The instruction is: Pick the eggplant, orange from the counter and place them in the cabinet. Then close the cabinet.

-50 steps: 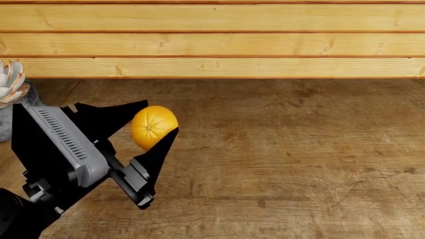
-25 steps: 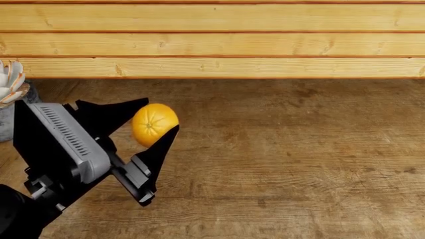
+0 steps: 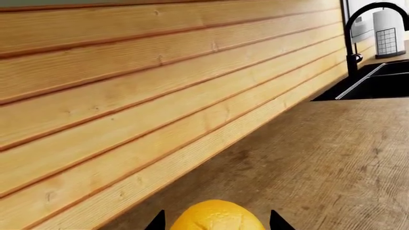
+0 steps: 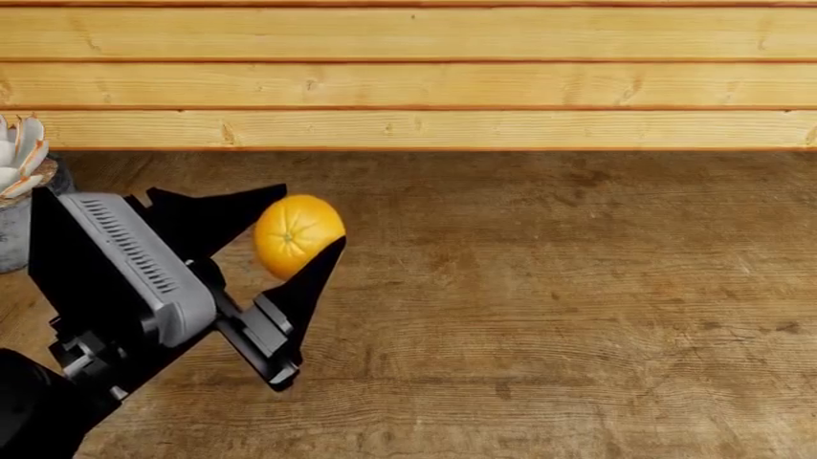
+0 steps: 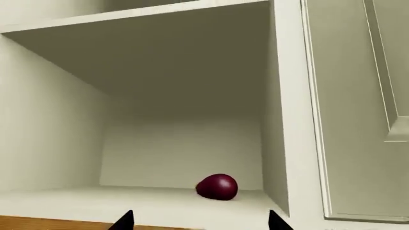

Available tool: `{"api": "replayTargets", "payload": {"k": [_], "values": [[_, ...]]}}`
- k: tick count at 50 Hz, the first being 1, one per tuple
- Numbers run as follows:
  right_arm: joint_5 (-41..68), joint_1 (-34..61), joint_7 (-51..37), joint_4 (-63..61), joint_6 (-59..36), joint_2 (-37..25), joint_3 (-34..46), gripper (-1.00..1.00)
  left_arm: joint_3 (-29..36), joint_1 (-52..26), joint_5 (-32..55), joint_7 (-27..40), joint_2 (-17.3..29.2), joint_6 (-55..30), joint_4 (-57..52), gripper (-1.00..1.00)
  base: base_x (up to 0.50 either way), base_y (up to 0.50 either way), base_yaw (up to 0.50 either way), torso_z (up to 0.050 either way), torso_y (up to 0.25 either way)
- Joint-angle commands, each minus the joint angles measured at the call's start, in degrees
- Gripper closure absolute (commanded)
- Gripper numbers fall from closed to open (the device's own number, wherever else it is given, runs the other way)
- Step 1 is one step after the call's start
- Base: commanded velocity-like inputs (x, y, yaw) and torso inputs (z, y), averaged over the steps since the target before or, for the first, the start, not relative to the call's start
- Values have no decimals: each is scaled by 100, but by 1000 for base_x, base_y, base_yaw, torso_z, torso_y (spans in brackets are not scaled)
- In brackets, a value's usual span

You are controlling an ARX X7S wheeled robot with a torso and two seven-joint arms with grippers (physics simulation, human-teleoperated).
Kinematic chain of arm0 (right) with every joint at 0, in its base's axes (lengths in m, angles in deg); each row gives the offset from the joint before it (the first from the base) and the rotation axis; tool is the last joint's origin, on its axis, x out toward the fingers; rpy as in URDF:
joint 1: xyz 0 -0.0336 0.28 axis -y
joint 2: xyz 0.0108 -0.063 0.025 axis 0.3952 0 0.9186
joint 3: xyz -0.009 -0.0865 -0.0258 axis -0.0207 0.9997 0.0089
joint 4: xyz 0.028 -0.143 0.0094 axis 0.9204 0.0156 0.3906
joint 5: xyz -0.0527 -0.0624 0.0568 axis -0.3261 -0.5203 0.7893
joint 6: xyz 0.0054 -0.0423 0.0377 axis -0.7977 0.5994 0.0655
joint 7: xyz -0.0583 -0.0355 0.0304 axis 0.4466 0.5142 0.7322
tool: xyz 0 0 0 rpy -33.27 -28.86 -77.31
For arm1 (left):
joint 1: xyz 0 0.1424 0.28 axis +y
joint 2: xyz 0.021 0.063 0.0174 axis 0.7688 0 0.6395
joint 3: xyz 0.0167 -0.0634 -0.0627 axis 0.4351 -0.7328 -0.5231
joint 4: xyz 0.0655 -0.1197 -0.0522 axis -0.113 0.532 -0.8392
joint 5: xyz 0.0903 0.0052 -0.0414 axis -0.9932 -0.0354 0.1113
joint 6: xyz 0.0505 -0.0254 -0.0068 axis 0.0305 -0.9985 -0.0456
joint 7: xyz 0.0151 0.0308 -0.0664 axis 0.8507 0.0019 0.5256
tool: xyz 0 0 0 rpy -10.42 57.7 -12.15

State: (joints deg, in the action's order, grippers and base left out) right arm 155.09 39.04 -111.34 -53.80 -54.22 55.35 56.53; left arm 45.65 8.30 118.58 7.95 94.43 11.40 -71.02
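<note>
Left gripper (image 4: 304,239) holds the orange (image 4: 298,234) pinched between its two black fingers, lifted clear of the counter (image 4: 549,306) near the pale plank wall (image 4: 408,76).

By size: the plank wall fills the back of the head view, with the brown wooden counter spread out below it. In the right wrist view the open white cabinet (image 5: 281,120) comes next, its door (image 5: 357,110) swung aside. At the far end of the counter, the left wrist view shows a dark sink (image 3: 377,81) with a black faucet (image 3: 357,33). A pale potted plant (image 4: 19,182) stands at the counter's edge beside the left arm. Smallest are the orange and the eggplant (image 5: 217,186), which lies on the cabinet floor.

Right gripper (image 5: 199,221) shows only two finger tips set apart, with nothing between them, facing the cabinet opening.

Risks, as I judge them: the round fruit is held only near the fingertips, so a quick swing could let it slip out and roll across the counter. Set down carelessly, it might roll into the eggplant or out over the front lip before the door closes.
</note>
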Motion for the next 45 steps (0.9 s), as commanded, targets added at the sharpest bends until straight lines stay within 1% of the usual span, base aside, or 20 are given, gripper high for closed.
{"api": "replayTargets", "payload": {"k": [1, 8, 12, 17, 22, 27, 35, 45], "values": [[988, 75, -803, -358, 256, -250, 103, -100, -43, -64, 139, 115, 7, -13, 0, 100, 0, 0, 0, 0, 0], [1600, -336, -1280, -693, 572, -610, 166, -100, -188, -498, 447, 341, 3, -128, 11, 100, 0, 0, 0, 0, 0], [1840, -550, -1442, -908, 752, -794, 166, -100, -326, -956, 792, 552, -10, -215, 12, 100, 0, 0, 0, 0, 0], [1918, -773, -1482, -993, 895, -962, 164, -100, -424, -1593, 1210, 815, -70, -300, 34, 100, 0, 0, 0, 0, 0], [1777, -1146, -1377, -1070, 960, -1040, 109, -100, -471, -2153, 1522, 986, -232, -290, 177, 100, 0, 0, 0, 0, 0], [1646, -1391, -1265, -1133, 1005, -1056, 70, -100, -403, -2895, 1863, 1202, -393, -376, 310, 100, 0, 0, 0, 0, 0], [1609, -1473, -1190, -1202, 1095, -1072, 59, -100, -269, -4108, 2268, 1577, -637, -525, 624, 100, 0, 0, 0, 0, 0], [1555, -1527, -1095, -1259, 1194, -1032, 76, -100, 25, -5502, 2503, 2013, -828, -855, 1094, 100, 0, 0, 0, 0, 0]]}}
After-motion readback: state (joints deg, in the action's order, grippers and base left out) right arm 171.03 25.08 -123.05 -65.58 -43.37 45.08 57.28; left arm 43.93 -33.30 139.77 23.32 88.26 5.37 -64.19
